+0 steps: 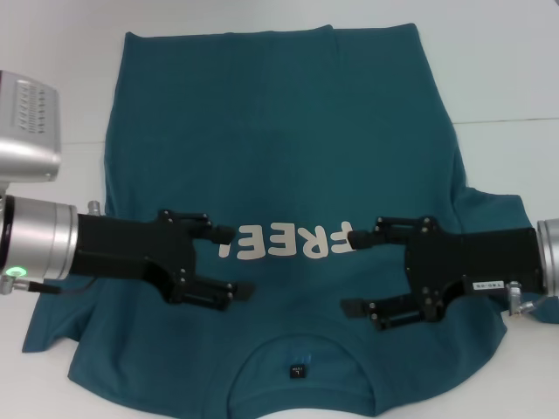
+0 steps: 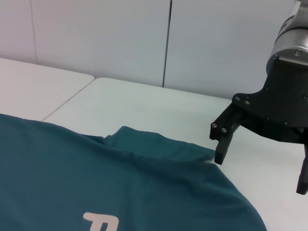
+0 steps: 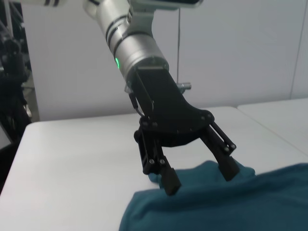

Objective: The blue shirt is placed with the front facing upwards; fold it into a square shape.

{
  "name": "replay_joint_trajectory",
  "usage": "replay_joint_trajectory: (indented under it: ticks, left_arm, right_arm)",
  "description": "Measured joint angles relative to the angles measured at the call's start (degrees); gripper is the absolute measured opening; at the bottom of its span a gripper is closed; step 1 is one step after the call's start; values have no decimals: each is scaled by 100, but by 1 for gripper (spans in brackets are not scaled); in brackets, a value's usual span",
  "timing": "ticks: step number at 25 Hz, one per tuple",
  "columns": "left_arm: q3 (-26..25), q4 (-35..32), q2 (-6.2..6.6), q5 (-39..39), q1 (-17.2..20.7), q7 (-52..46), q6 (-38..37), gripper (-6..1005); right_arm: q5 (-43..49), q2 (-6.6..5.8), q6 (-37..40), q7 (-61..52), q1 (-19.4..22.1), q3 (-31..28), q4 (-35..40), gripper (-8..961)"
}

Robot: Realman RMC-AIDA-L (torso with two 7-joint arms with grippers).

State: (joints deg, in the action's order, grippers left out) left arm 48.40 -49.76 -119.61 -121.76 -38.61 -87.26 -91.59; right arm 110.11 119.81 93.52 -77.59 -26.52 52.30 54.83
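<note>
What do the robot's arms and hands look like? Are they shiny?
Yes, partly. Each arm is a shiny silver tube ending in a black hand with two thin, jointed black fingers. The left hand has a small green light glowing on its silver wrist. The right hand carries a little white label and a metal plug on its wrist.

The blue shirt (image 1: 288,157) is a plain dark teal with cream block lettering (image 1: 284,243) on the chest and a small black tag (image 1: 299,371) inside its collar, against the white table (image 1: 507,70).
</note>
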Motion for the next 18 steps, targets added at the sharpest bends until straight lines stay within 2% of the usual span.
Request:
replay_joint_trajectory:
  ticks: [7,18]
  left_arm:
    - [-28,57,-3,-111,18,106,-20,877]
    - [-105,78,0,-120,18,132,-18,877]
  right_arm:
    - [-38,-2,-42,22,-175,9,-250,931]
    - [30,-22,-311,-183,-187,3,-248,930]
